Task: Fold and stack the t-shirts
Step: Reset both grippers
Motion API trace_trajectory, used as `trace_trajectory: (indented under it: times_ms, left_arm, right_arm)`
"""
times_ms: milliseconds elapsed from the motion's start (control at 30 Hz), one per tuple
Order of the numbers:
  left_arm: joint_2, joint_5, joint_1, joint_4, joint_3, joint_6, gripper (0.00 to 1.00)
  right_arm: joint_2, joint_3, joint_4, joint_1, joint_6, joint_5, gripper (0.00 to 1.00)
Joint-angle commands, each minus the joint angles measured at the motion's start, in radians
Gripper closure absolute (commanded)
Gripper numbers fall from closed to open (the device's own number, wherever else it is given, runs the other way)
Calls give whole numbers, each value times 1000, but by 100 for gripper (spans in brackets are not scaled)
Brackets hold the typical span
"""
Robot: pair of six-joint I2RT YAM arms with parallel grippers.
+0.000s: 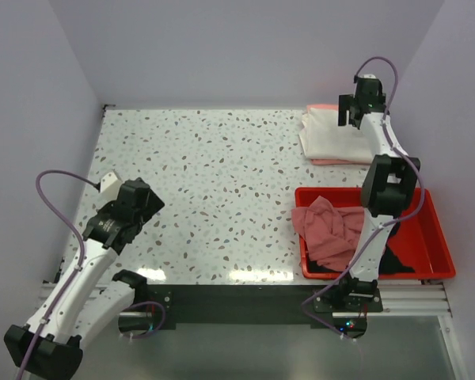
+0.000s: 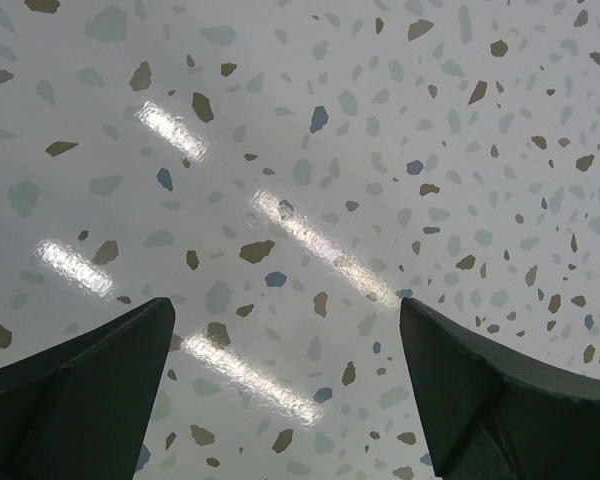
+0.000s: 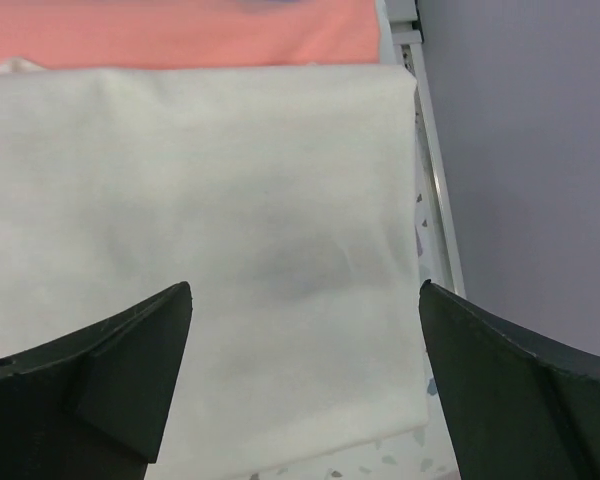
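Two shirts done, I judged: white t-shirt point(image 3: 200, 220) folded, stacked on salmon-pink t-shirt point(image 3: 180, 30), directly under right claw point(image 3: 305, 290), fingers apart, holding nothing. Remaining: dusty-pink t-shirt point(image 1: 324, 229), black t-shirt point(image 1: 396, 261) crumpled in red bin point(image 1: 437, 237), back toward that claw's base. Left claw point(image 2: 285, 305) spread wide over table point(image 2: 280, 150), empty. Right arm point(image 1: 389, 186) crossed over bin, could hamper pickup.

The top camera looks down from high over the near edge onto the whole bench point(image 1: 222, 174). The left wrist camera faces bare bench close up, past the left tool point(image 2: 285, 305). The right wrist camera sits close over the white t-shirt point(image 3: 200, 230), which the top view shares at far right.
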Motion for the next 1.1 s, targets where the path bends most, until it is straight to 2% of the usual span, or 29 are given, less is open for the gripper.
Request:
trace_trajectory:
  times_ms: [0, 167, 233, 367, 600, 700, 767, 967, 1067]
  left_arm:
    - [-37, -19, 6, 31, 28, -10, 0]
    - [-91, -22, 4, 40, 34, 5, 0]
    - [-115, -17, 6, 50, 36, -4, 0]
    - [-160, 38, 6, 119, 13, 42, 0]
    - [-184, 78, 6, 101, 8, 77, 0]
    - [-204, 93, 6, 101, 2, 87, 0]
    - [-223, 74, 6, 81, -7, 65, 0]
    - [-315, 73, 6, 112, -38, 76, 0]
    - [-377, 58, 6, 120, -59, 59, 0]
  right_arm:
    - [-155, -40, 74, 59, 67, -68, 1]
    - [-267, -76, 39, 157, 99, -16, 1]
    - [-310, -149, 45, 205, 119, -9, 1]
    - [-470, -350, 124, 277, 280, -40, 1]
    - [-798, -778, 193, 406, 458, -196, 1]
    - [-918, -962, 276, 426, 539, -369, 1]
    - [-991, -1034, 324, 439, 585, -483, 1]
    - [-1152, -1185, 284, 444, 582, -592, 1]
    - [-1215, -1231, 272, 443, 578, -591, 1]
